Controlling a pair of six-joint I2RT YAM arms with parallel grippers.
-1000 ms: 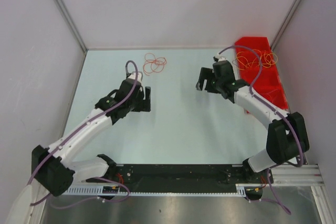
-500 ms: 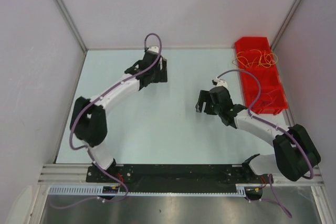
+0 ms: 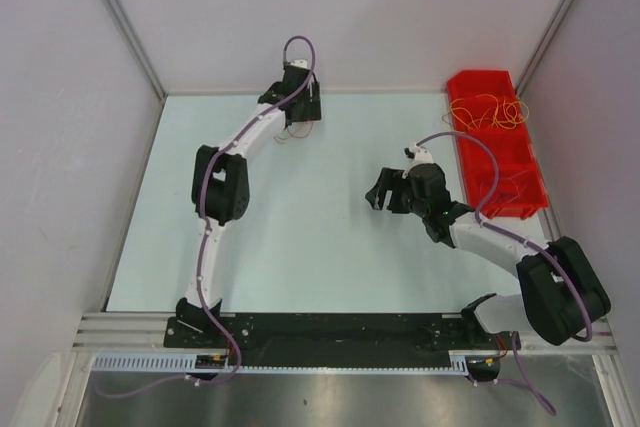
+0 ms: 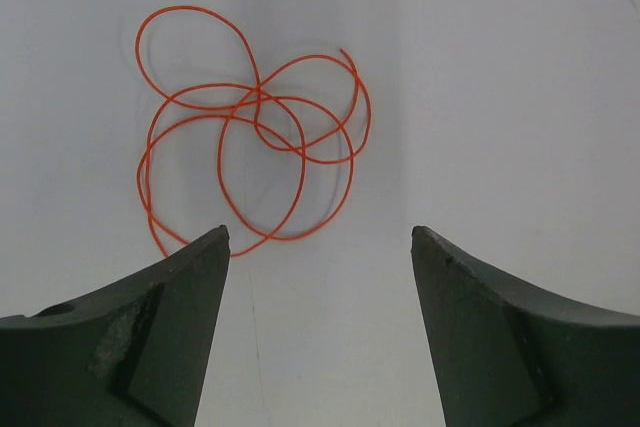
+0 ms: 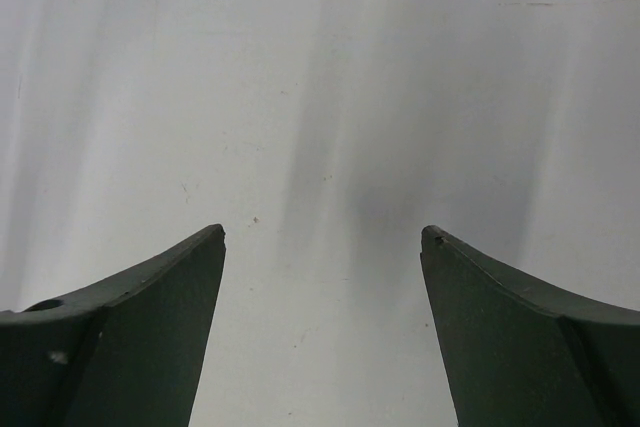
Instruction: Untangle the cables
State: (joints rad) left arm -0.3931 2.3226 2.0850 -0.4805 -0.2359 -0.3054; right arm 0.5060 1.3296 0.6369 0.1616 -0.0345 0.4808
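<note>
Red cable (image 4: 250,147), looped over itself in a loose tangle, lies on the pale table (image 3: 300,237) well to the left of the bin (image 3: 478,82). The left gripper (image 4: 320,237) is poised just above it, fingers spread wide and holding nothing. Orange-yellow cables (image 3: 487,112) sit curled in the bin's far compartment (too fine to count from above). The right gripper (image 3: 385,192), nearer the bin and to its left, hangs over bare tabletop, its fingers likewise parted and empty.
</note>
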